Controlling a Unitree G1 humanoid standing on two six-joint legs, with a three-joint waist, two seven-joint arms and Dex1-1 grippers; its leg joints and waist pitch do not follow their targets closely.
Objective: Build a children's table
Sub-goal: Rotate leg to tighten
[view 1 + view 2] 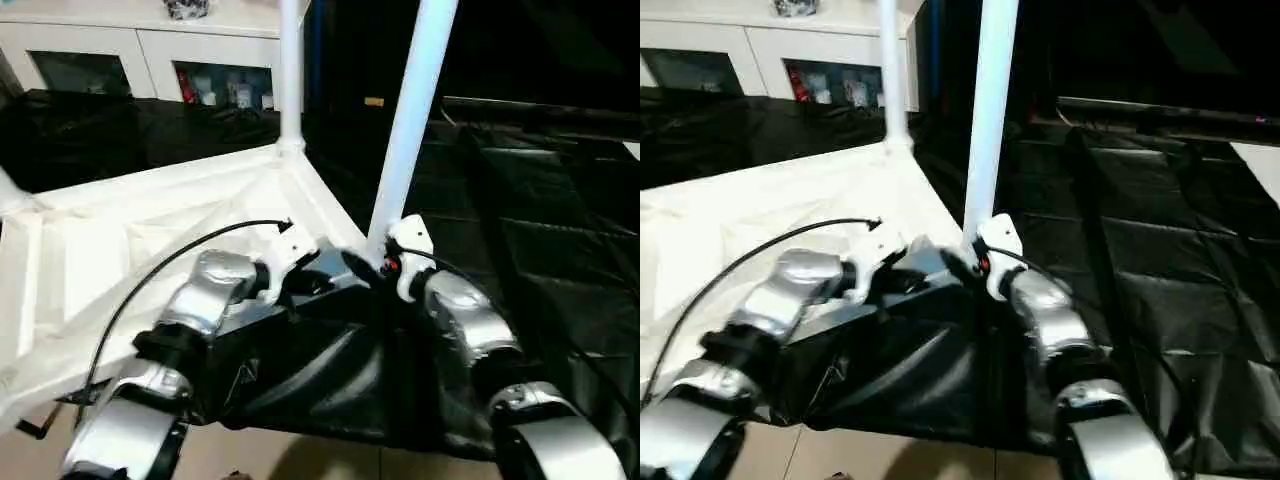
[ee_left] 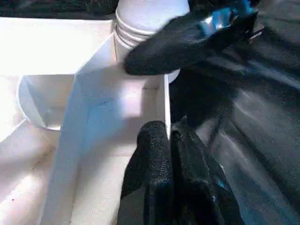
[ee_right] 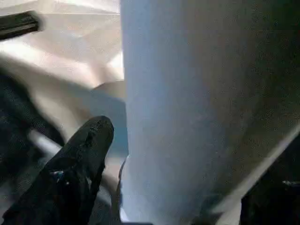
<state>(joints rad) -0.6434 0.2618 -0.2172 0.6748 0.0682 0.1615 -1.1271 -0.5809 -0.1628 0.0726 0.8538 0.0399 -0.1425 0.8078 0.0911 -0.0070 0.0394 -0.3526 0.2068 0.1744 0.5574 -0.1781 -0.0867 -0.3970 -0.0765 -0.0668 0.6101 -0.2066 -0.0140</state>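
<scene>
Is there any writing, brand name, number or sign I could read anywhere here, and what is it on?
No words, brands or numbers can be read here.
A pale triangle-shaped mark shows on the black sheet below the left arm; too blurred to tell what it says.
The items behind the cabinet glass doors may carry labels, but they are too small to read.
The tabletop and the leg show no print.
</scene>
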